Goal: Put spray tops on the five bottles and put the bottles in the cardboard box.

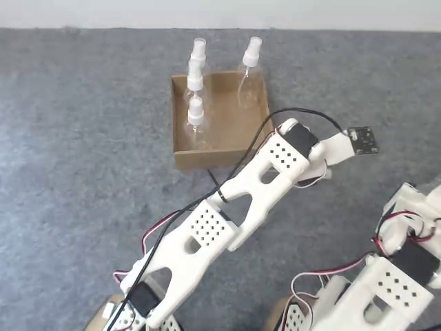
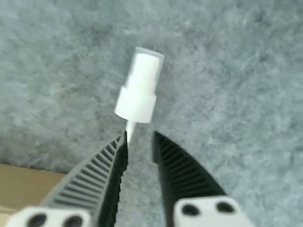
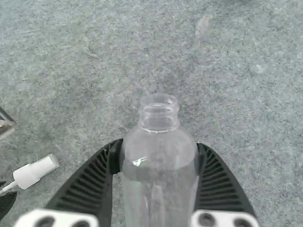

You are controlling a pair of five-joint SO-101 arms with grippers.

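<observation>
Looking down from the high view, the cardboard box [image 1: 219, 158] holds four capped bottles [image 1: 196, 116] standing upright, so I judge four of the five done. The left arm [image 1: 269, 176] stretches past the box's front corner, and the right arm [image 1: 396, 276] sits well apart. In the left wrist view, the left gripper [image 2: 139, 136] is nearly closed, its fingertips by the thin stem of the spray top [image 2: 138, 87] on the carpet [image 2: 236, 71]. In the right wrist view, the right gripper [image 3: 158, 145] clamps the last bottle [image 3: 160, 161], its neck open, with the spray top near. What is left is to fit that top and box the bottle.
</observation>
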